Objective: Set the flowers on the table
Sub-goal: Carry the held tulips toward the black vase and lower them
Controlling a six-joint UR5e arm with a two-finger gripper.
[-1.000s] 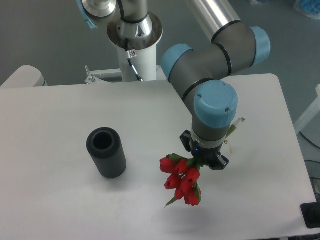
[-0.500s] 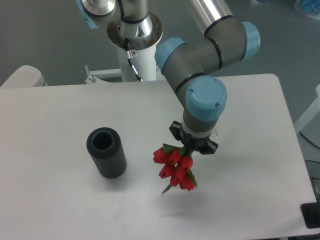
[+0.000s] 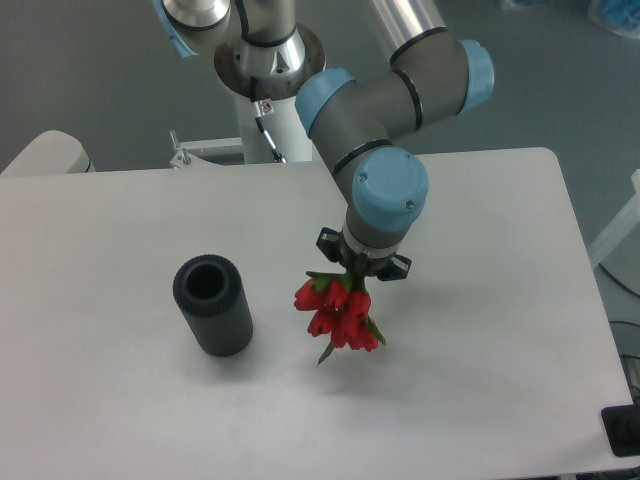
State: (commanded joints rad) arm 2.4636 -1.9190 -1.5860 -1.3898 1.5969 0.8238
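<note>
table (image 3: 120, 400): large, white, smooth top with rounded corners, filling most of the view; it carries the vase, and the arm reaches over it from the far edge.
arm (image 3: 385, 95): grey links with light blue caps at the joints, coming down from a white post behind the table; the last joint, with its blue cap, hangs over the middle of the table and points down.
post (image 3: 270, 75): white column with a silver collar, standing at the far side of the table, a thin cable running down it.
vase (image 3: 212, 305): black ribbed cylinder, upright on the table with its open mouth up, left of the flowers and apart from them.
flowers (image 3: 336, 315): a small bunch of red tulips, heads hanging down and a little to the left below the claw; green leaves show at the top of the bunch and one green tip pokes out underneath. the stems run up into the claw and are hidden by the wrist. the bunch appears to hang above the table, between the vase and the table's right half; whether the lowest heads touch the top cannot be told.
claw (image 3: 358, 270): black, under the wrist, mostly hidden; it grips the flowers by the stems.
</note>
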